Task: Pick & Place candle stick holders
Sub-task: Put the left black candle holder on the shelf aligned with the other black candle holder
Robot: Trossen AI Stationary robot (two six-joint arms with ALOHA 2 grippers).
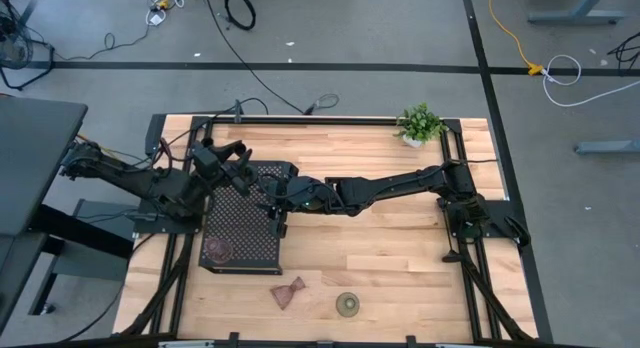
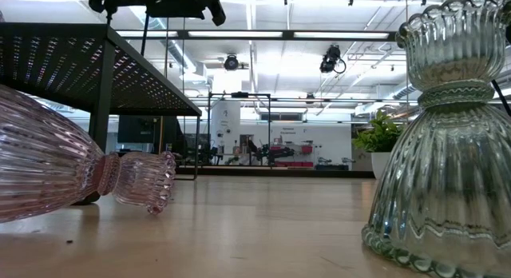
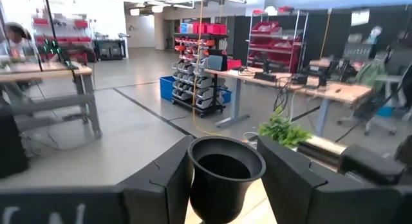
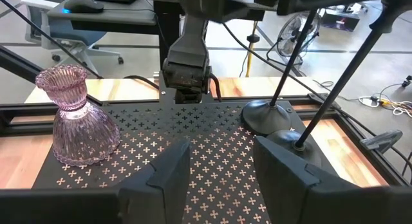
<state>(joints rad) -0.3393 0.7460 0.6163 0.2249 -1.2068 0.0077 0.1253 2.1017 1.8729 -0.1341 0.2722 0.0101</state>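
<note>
My left gripper [image 1: 235, 158] is over the far left corner of the black perforated tray [image 1: 245, 233], shut on the cup of a tall black candle stick holder [image 3: 225, 166]. Two black round bases [image 4: 267, 118] [image 4: 296, 147] with thin stems stand on the tray. A pink holder [image 4: 77, 118] stands upright on its wide foot near them. My right gripper [image 4: 222, 163] hangs open above the tray's middle with nothing between its fingers. A pinkish-brown holder [image 1: 288, 293] lies on its side on the table. An olive-green one [image 1: 347, 305] stands upright beside it. My left gripper pinches the black cup's outer wall [image 3: 199, 185] between its two fingers [image 3: 167, 179], one on each side. The fingers reach in level. The cup's mouth faces up. The fingers hide the stem and base below.
A small potted plant [image 1: 420, 123] stands at the table's far right. The tray stands on legs [image 2: 100, 110] above the wood. Bare wood lies to the right of the tray and along the near edge around the two loose holders.
</note>
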